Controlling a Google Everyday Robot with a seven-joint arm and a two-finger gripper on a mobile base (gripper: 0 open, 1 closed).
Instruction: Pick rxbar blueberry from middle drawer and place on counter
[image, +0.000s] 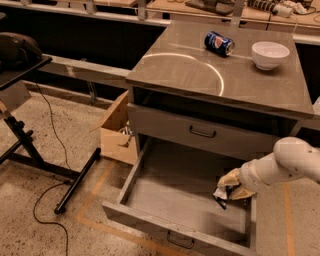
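1. At the centre of the view stands the grey cabinet. Its glossy top, the bench (250, 80), carries a pale curved arc mark, a white bowl (270, 54) and a blue Pepsi can (219, 42).
2. Below a shut drawer front (165, 125) with a black handle, the middle drawer (165, 200) is pulled far out. Its bare grey floor holds nothing.
3. The white arm (285, 167) comes in from the right edge and reaches down over the drawer's right side.
4. An open cardboard box (117, 135) sits on the floor just left of the cabinet, with small items inside that I cannot make out.
5. The bowl stands upright at the back right of the bench and looks empty.
6. The can lies on its side just left of the bowl.
7. The gripper (223, 192) hangs well above the drawer's floor, near the right wall.
8. Its tan fingers (227, 182) look closed on the rxbar blueberry (220, 199), which sticks out below their tips.
9. The bar shows as a short dark sliver with a pale patch. Its long axis is slanted, with the lower end toward the drawer's front. That end is clear of the floor.
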